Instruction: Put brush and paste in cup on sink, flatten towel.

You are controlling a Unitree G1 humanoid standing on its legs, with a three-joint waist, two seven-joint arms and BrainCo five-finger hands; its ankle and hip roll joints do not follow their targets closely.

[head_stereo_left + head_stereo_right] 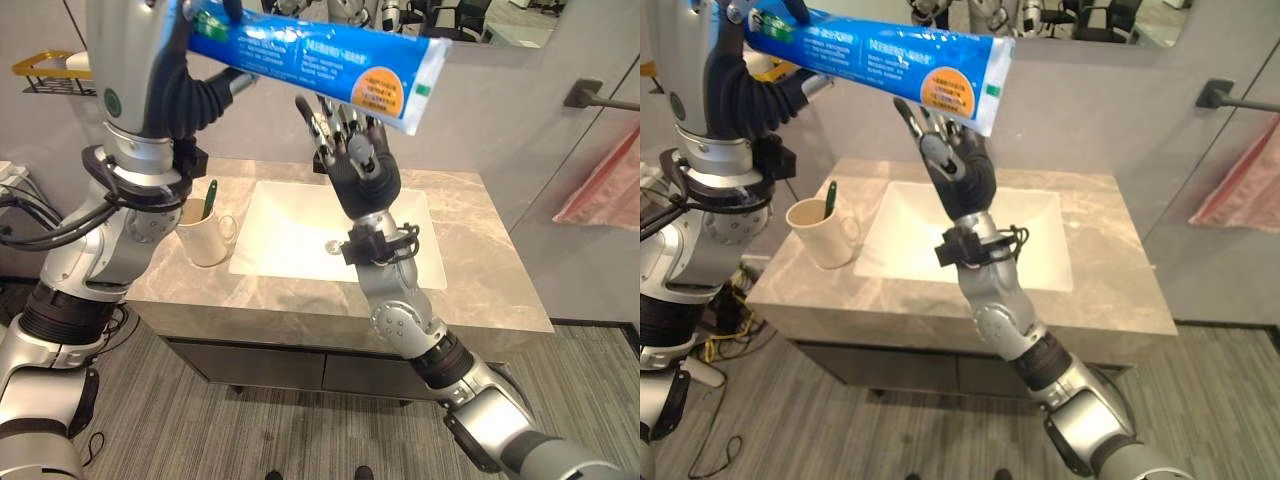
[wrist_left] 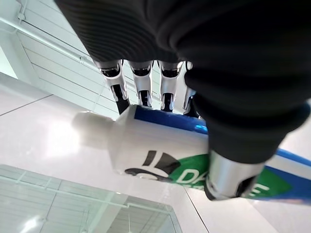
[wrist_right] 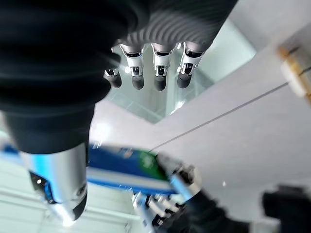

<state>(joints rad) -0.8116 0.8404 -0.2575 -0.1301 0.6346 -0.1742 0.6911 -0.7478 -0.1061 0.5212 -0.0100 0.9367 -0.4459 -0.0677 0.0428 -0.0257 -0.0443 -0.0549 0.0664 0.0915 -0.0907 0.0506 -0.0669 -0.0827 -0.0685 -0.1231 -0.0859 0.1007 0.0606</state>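
My left hand is raised high above the counter, shut on a large blue and white toothpaste tube, which lies nearly level with its flat crimped end toward the right. The tube's white cap end shows past the fingers in the left wrist view. My right hand is lifted over the sink, fingers straight and spread, just under the tube's crimped end and holding nothing. A cream cup stands on the counter left of the sink with a green toothbrush upright in it. A pink towel hangs from a wall bar at the right.
The grey marble counter surrounds the white basin, with a drain in its middle. A yellow wire shelf is mounted on the wall at the left. A mirror runs above the counter.
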